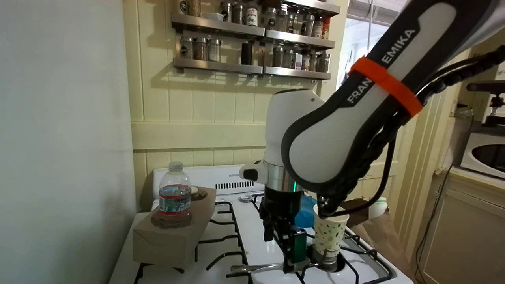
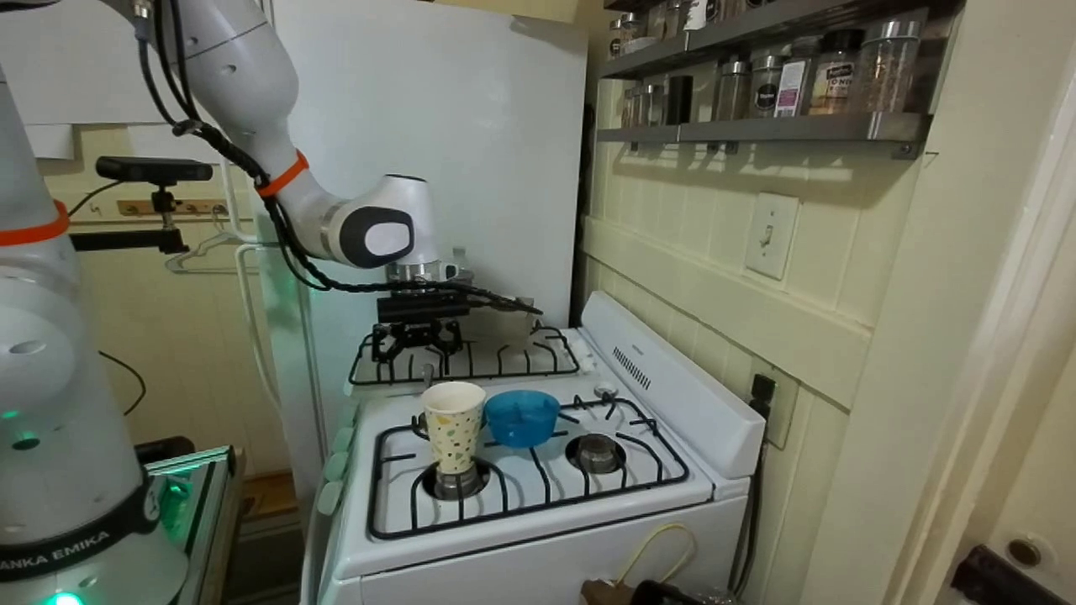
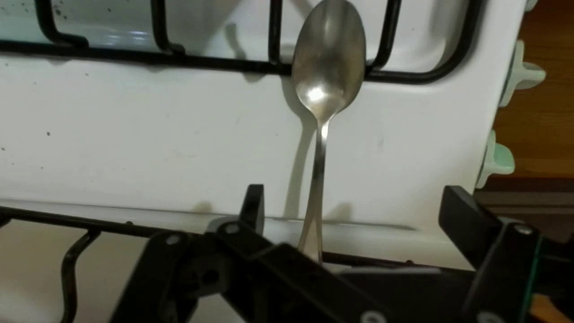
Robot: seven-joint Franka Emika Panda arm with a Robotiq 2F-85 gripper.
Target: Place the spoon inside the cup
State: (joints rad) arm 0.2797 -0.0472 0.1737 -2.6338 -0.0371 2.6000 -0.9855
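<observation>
arm link (image 1: 363,114): "FRAN", "EMIKA"; robot base (image 2: 80,504): "ANKA EMIKA"; jar labels (image 2: 838,77): blurred

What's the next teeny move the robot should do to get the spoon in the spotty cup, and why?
Probably lower the open gripper a little: in the wrist view its jaws stand apart, with the spoon's handle showing between them. The spoon lies outside the cup, so it needs gripping first, though height is hard to judge.

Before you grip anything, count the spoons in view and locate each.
1. The spoon lies across the stove, its bowl over a black grate, handle between the sides of the open gripper in the wrist view. Another behind the tan box could be hidden.
</observation>
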